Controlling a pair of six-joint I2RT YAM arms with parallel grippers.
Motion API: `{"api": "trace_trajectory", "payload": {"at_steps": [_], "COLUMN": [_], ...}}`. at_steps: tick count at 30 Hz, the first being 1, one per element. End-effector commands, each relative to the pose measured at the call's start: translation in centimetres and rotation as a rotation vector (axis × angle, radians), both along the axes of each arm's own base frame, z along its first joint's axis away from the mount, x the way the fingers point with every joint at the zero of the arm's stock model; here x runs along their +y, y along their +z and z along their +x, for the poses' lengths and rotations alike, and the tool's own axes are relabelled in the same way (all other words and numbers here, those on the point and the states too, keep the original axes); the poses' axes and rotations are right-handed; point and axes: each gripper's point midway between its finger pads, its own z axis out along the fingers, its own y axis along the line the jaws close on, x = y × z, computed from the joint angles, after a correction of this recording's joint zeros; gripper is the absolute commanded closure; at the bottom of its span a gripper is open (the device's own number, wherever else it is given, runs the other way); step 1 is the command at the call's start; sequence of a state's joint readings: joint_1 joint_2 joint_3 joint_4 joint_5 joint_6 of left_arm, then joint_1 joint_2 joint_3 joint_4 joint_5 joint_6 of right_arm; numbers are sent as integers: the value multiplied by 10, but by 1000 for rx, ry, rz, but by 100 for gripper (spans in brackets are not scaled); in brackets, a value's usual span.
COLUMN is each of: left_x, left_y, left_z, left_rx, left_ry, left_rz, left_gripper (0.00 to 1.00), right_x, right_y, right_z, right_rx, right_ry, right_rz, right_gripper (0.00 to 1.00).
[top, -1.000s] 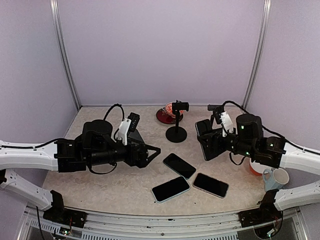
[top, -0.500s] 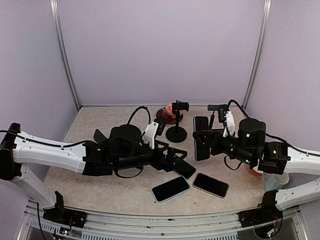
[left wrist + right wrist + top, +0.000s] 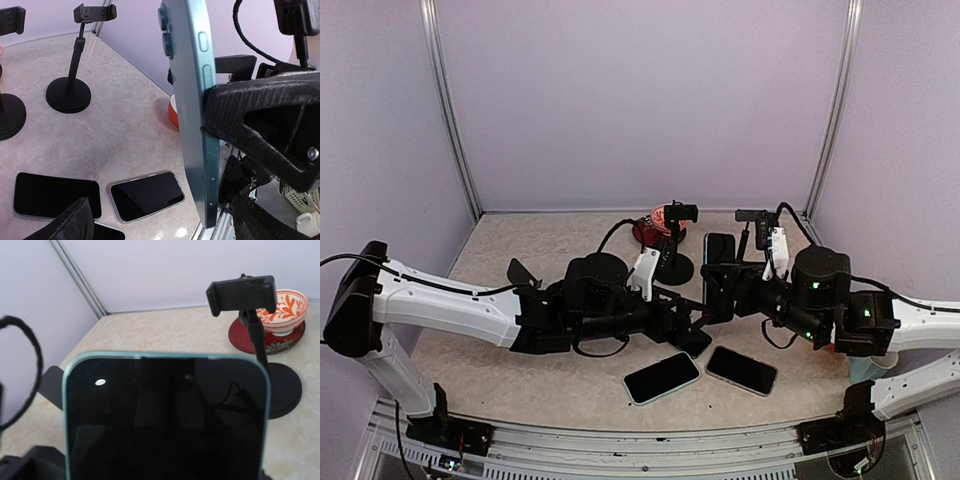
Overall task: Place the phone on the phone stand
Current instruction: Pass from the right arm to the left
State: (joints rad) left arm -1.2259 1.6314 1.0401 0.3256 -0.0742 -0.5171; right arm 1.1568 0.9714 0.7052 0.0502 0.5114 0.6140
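Note:
My right gripper (image 3: 720,288) is shut on a teal-edged phone (image 3: 719,260) and holds it upright above the table, just right of the black phone stand (image 3: 672,245). In the right wrist view the phone's dark screen (image 3: 165,415) fills the lower frame, hiding the fingers, with the stand's clamp (image 3: 241,294) behind it. My left gripper (image 3: 698,318) is open, right by the phone's lower end. In the left wrist view its open gripper (image 3: 165,231) is low beside the phone's edge (image 3: 195,110), apart from it.
Three more phones lie flat at the front: two (image 3: 661,377) (image 3: 741,370) side by side and one (image 3: 688,342) under my left gripper. A second stand (image 3: 752,222) is at the back right. A patterned bowl (image 3: 282,310) on a red plate sits behind the stand. An orange cup (image 3: 174,111) is on the right.
My left arm has swung right across the table, bringing its open gripper up to the held phone. My right gripper has carried the phone a little left and more upright.

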Motion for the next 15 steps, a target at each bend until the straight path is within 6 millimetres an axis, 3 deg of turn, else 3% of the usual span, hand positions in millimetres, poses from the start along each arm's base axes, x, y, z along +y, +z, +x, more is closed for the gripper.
{"api": "trace_trajectory", "payload": {"at_steps": [1, 15], "left_x": [-14, -31], "left_y": [10, -2], "left_z": [-3, -4], "left_rx": [2, 19], "left_ry": [-24, -62], "left_rz": [-36, -13], "left_gripper": [7, 33], "right_x": [0, 13], "right_y": [34, 34], "right_z": [-3, -19], "right_rx": [-47, -73], "right_ry": [-29, -71], "right_rz": [119, 95], "right_gripper": [45, 43]}}
